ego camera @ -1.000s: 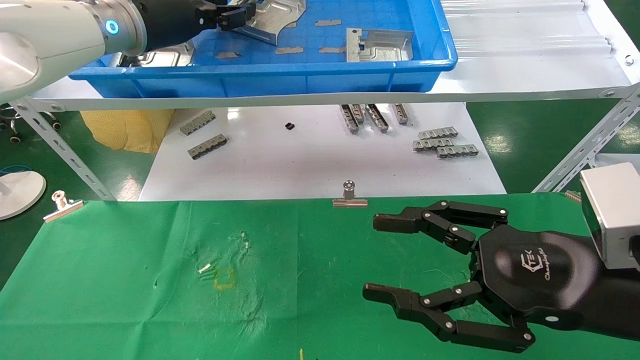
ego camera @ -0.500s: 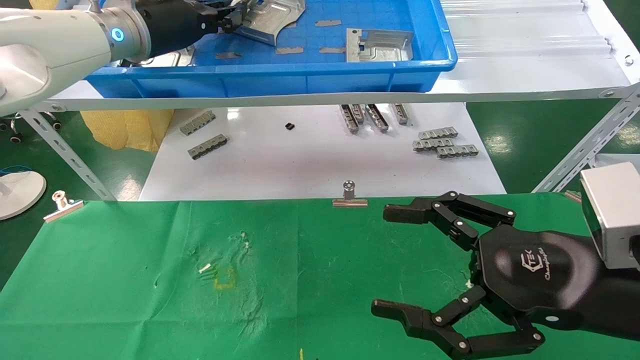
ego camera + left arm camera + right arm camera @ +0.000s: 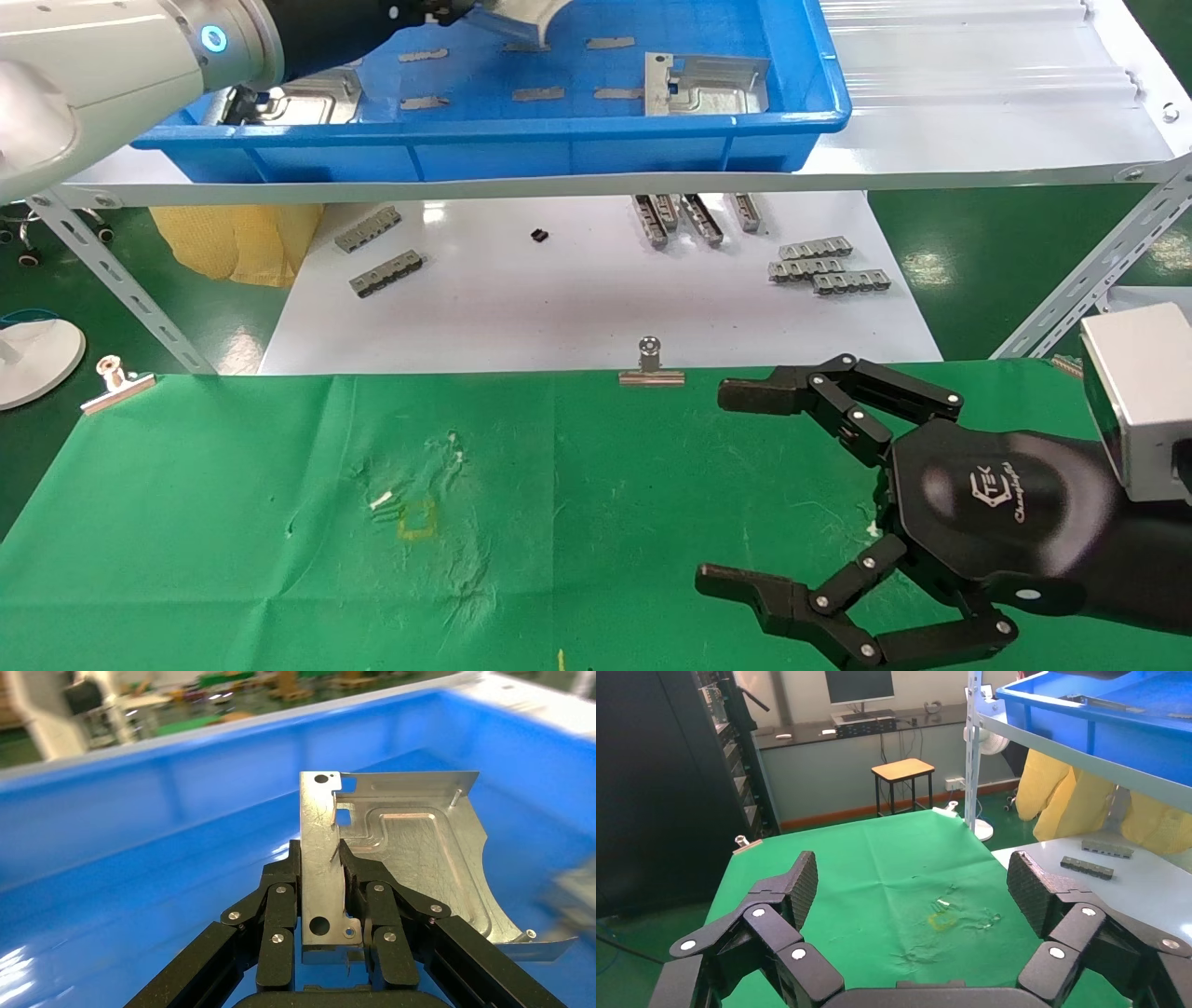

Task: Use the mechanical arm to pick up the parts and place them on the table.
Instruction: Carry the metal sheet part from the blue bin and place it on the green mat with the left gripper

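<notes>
My left gripper (image 3: 320,859) is shut on the flange of a shiny silver plate (image 3: 415,860) and holds it above the floor of the blue bin (image 3: 140,846). In the head view it is at the top edge (image 3: 445,9) with the plate (image 3: 521,20) partly cut off. Two more plates lie in the bin, one at the right (image 3: 708,84) and one at the left (image 3: 298,98). My right gripper (image 3: 712,486) is open and empty, well above the right side of the green table (image 3: 279,559). The right wrist view shows its wide-spread fingers (image 3: 914,881) over the cloth (image 3: 891,860).
The blue bin (image 3: 484,130) sits on a white shelf board (image 3: 978,102) with slanted metal struts (image 3: 1090,270). Below lies a white tabletop (image 3: 559,298) with grey toothed bars (image 3: 829,266). Binder clips (image 3: 651,363) edge the cloth. Thin grey strips (image 3: 540,93) lie in the bin.
My left gripper has lifted the plate up and away toward the top of the head view. My right gripper's fingers have spread wider.
</notes>
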`<state>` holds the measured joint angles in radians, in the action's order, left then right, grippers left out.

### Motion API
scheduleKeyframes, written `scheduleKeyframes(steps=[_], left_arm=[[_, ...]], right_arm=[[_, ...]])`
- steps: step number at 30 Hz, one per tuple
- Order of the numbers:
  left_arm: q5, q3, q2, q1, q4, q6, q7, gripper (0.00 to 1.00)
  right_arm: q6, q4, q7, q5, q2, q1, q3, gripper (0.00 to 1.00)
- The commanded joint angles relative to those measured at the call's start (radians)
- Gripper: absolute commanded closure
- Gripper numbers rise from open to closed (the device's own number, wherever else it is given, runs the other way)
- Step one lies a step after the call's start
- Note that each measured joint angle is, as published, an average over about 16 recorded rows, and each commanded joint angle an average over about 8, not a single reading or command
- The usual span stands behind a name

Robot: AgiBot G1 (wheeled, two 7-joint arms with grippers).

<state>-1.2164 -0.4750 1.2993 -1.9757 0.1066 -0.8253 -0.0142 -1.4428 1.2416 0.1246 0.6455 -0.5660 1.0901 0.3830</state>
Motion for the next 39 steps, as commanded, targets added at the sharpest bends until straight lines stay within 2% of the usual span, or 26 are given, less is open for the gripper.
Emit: scheduleKeyframes(steps=[1,9,15,22,27,33,39], left_arm=[[0.013,0.008,-0.005,0.000,0.010,-0.036,0.020,1.00],[0.067,0.036,-0.133,-0.015,0.056,-0.377,0.114,1.00],[0.073,0.035,-0.193,-0.034,0.058,-0.546,0.169,1.00],[0.030,-0.009,-0.263,-0.042,0.094,-0.736,0.251,1.00],[0.025,-0.074,-0.327,0.006,0.203,-0.780,0.284,1.00],[0.037,-0.201,-0.423,0.127,0.373,-0.775,0.309,1.00],[-0.009,-0.317,-0.443,0.223,0.386,-0.754,0.416,1.00]], right_arm=[[0.000,0.000,0.000,0.000,0.000,0.000,0.000,0.00],[0.000,0.000,0.000,0.000,0.000,0.000,0.000,0.00],[0.000,0.000,0.000,0.000,0.000,0.000,0.000,0.00],[0.000,0.000,0.000,0.000,0.000,0.000,0.000,0.00],[0.000,0.000,0.000,0.000,0.000,0.000,0.000,0.00],[0.000,0.000,0.000,0.000,0.000,0.000,0.000,0.00],[0.000,0.000,0.000,0.000,0.000,0.000,0.000,0.00]])
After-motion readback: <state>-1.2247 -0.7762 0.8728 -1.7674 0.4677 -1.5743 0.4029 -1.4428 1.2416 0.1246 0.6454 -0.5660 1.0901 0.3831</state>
